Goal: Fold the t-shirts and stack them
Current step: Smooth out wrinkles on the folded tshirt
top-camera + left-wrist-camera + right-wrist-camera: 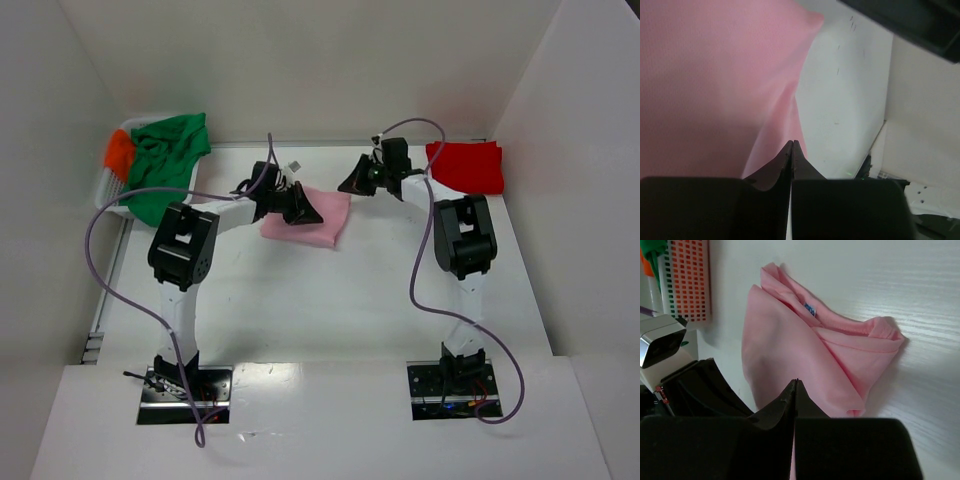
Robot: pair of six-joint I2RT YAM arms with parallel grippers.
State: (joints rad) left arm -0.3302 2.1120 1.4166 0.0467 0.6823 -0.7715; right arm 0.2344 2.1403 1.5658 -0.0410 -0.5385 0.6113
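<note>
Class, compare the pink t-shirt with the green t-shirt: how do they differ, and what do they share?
The pink t-shirt lies folded on the table; the green t-shirt is unfolded and crumpled. The pink t-shirt sits mid-table; the green t-shirt drapes over the white basket at far left. Both are plain-coloured cloth.

Open table (320, 300) runs wide between the 2 arms, from the near edge back to the folded pink t-shirt (315, 222). The left end effector (306, 210) and the right end effector (354, 180) crowd that shirt, a narrow gap between them. A basket (108, 195) draped with the green t-shirt (165, 165) and orange t-shirt (118, 152) blocks the back-left corner; the red t-shirt (468, 166) fills the back-right. Walls (570, 200) close 3 sides.
</note>
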